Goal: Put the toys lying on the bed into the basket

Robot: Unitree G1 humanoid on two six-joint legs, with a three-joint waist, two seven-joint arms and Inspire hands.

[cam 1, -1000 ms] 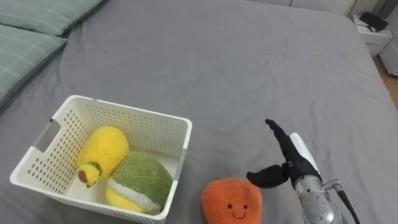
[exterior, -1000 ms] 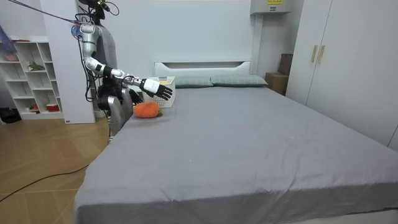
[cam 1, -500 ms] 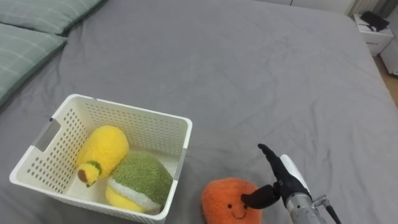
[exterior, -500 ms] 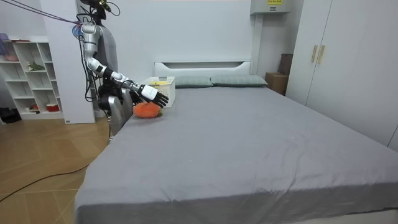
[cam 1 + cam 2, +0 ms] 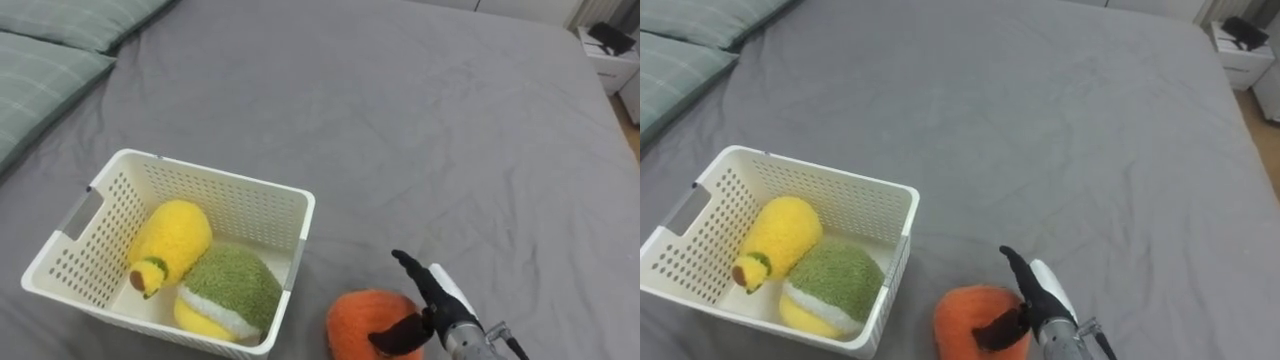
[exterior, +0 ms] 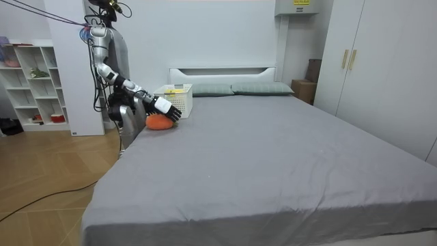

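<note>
Right hand (image 5: 430, 302) is low over the grey bed (image 5: 420, 130), fingers straight and spread, thumb splayed out, not closed on anything. Orange plush toy (image 5: 356, 318) sits right at the thumb side, the thumb tip against its surface and the fingers pointing past it. White basket (image 5: 215, 176) is further to the hand's left, just beside the orange toy, holding a yellow plush (image 5: 172, 238) and a green plush (image 5: 235, 288). In the room view the robot stands at the bedside, arm out over the toy.
</note>
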